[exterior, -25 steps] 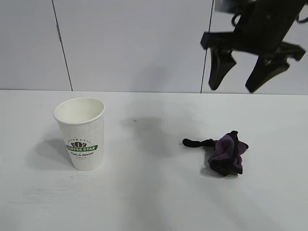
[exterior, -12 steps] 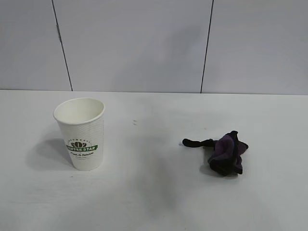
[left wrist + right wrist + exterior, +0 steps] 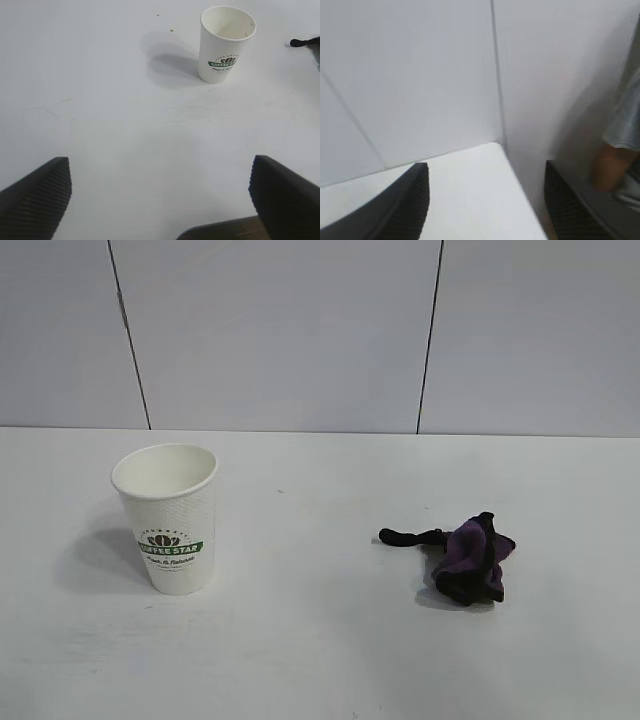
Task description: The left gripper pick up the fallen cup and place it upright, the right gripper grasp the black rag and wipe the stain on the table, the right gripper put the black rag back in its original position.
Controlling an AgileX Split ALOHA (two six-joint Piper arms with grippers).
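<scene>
Your left hand [image 3: 160, 192] hovers over bare table [image 3: 125, 130], fingers [image 3: 37, 197] spread wide with nothing between them. Ahead, well apart, the cup [image 3: 226, 42] stands upright; the purple and black rag's strap end [image 3: 304, 42] lies beside it.

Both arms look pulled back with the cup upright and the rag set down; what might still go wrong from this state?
1. The cup is tall and empty, so a nudge from the open left gripper facing it could tip it.
2. The purple and black rag lies loosely bunched with its strap trailing; a passing finger might snag it.
3. Tiny specks remain on the table beyond the cup, possibly missed residue.
</scene>
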